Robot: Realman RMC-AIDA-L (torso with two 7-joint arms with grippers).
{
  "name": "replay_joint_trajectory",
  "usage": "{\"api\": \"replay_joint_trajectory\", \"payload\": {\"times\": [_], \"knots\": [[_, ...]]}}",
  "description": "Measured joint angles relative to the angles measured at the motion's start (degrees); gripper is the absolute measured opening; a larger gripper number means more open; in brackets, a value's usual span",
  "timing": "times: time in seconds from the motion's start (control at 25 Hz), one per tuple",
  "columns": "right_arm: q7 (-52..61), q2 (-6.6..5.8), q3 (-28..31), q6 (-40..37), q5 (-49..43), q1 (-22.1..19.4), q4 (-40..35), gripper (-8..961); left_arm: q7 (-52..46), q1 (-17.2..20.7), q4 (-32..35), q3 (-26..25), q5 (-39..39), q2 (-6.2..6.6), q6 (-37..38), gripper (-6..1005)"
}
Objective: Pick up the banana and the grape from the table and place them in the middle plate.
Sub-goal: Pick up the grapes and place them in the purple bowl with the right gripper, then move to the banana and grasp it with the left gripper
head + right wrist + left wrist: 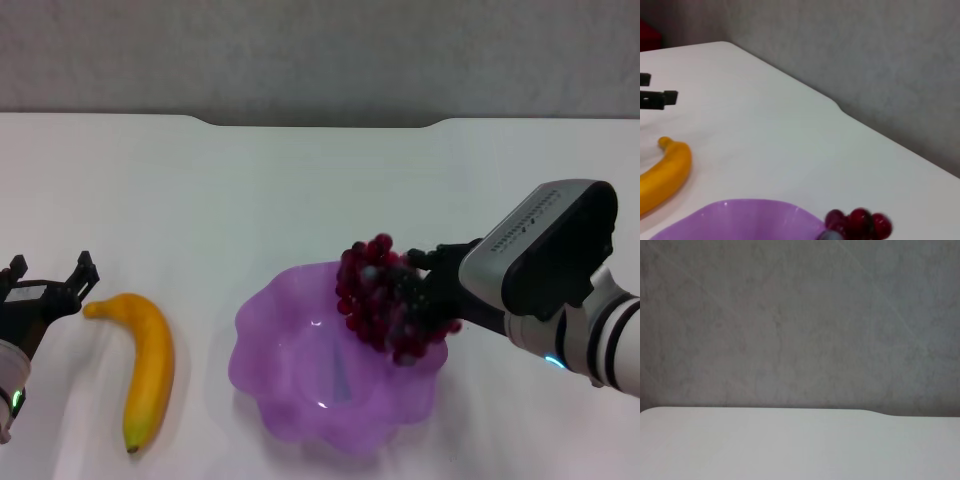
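Note:
The grape bunch (pixel 385 298), dark red-purple, hangs over the right rim of the light-purple scalloped middle plate (pixel 300 400). My right gripper (pixel 425 285) is shut on it, reaching in from the right. A few grapes (pixel 857 222) and the plate's rim (pixel 740 215) show in the right wrist view. The yellow banana (pixel 148 365) lies on the white table (pixel 300 190) left of the plate; it also shows in the right wrist view (pixel 665 172). My left gripper (pixel 50 275) is open and empty, just left of the banana's stem end.
The table's far edge has a notch (pixel 320 122) against a grey wall. The left wrist view shows only bare tabletop (pixel 790 445) and wall. The left gripper's fingertips (pixel 660 98) show far off in the right wrist view.

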Motion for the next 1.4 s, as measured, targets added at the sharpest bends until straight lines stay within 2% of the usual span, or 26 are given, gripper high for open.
{"api": "replay_joint_trajectory", "payload": {"times": [0.04, 0.24, 0.56, 0.76, 0.8, 0.88, 1.0, 1.12, 1.24, 1.28, 1.32, 1.4], "knots": [[-0.01, 0.00, -0.02, -0.59, -0.04, -0.02, -0.32, 121, 0.01, 0.00, 0.00, 0.00, 0.00, 0.00, 0.00, 890], [-0.13, -0.06, -0.47, -3.08, -0.30, -0.05, -1.74, 340, 0.04, 0.03, 0.00, 0.00, 0.00, 0.05, 0.04, 890], [-2.48, -0.09, -0.76, -6.00, -0.34, -0.51, -2.08, 585, -0.24, 0.04, 0.31, 0.00, 0.00, 0.07, 0.15, 891], [-3.88, -0.14, -0.29, -11.47, -0.31, -2.48, -1.72, 782, -0.42, 0.11, 0.34, 0.00, 0.00, 0.03, 0.21, 891], [-5.78, -0.12, -0.44, -16.78, -0.31, -4.57, -1.71, 821, -0.43, 0.19, 0.35, 0.00, 0.00, 0.02, 0.21, 891], [-6.64, -0.13, -0.66, -19.63, -0.31, -5.54, -1.78, 851, -0.44, 0.34, 0.19, 0.00, 0.00, 0.03, 0.24, 891], [-9.73, -0.11, -2.70, -31.09, -0.29, -9.47, -3.58, 897, -0.76, 0.59, -0.24, 0.07, 0.00, 0.09, 0.37, 891], [-11.69, -0.08, -5.38, -40.61, -0.27, -12.16, -7.02, 896, -1.74, 1.78, -2.17, 0.50, 0.51, 0.21, 0.82, 891], [-11.81, -0.04, -7.25, -50.77, 0.08, -12.79, -12.93, 895, -1.86, 3.06, -3.66, 0.64, 0.73, 0.33, 2.78, 891], [-10.19, -0.02, -8.42, -58.45, 0.87, -12.31, -17.72, 895, -1.87, 3.20, -3.73, 0.71, 0.73, 0.33, 3.37, 890], [-10.19, -0.02, -8.42, -58.45, 0.87, -12.31, -17.72, 895, -1.87, 3.21, -3.73, 0.78, 0.73, 0.32, 3.98, 890], [-7.04, -0.01, -9.80, -65.66, 1.58, -11.51, -22.76, 894, -1.88, 3.36, -3.75, 0.97, 0.75, 0.23, 4.65, 890]]}}
